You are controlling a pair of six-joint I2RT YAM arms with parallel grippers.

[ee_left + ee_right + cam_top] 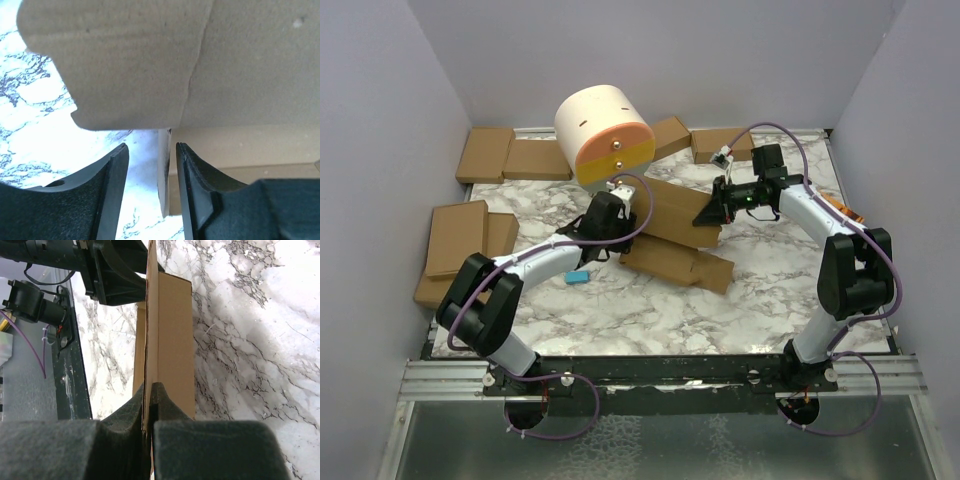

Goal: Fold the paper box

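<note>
Right fingers [167, 407] pinching paper box [172, 340], left fingers [112, 180] parted astride its edge, spare boxes [485, 155] behind

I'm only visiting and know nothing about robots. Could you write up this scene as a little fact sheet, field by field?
surface: marble-patterned table
main item: paper box, brown cardboard, mid-table
right gripper: shut on the box's edge
left gripper: open, a cardboard edge between its fingers
nearby: spare boxes at the left and back; small blue object
</note>
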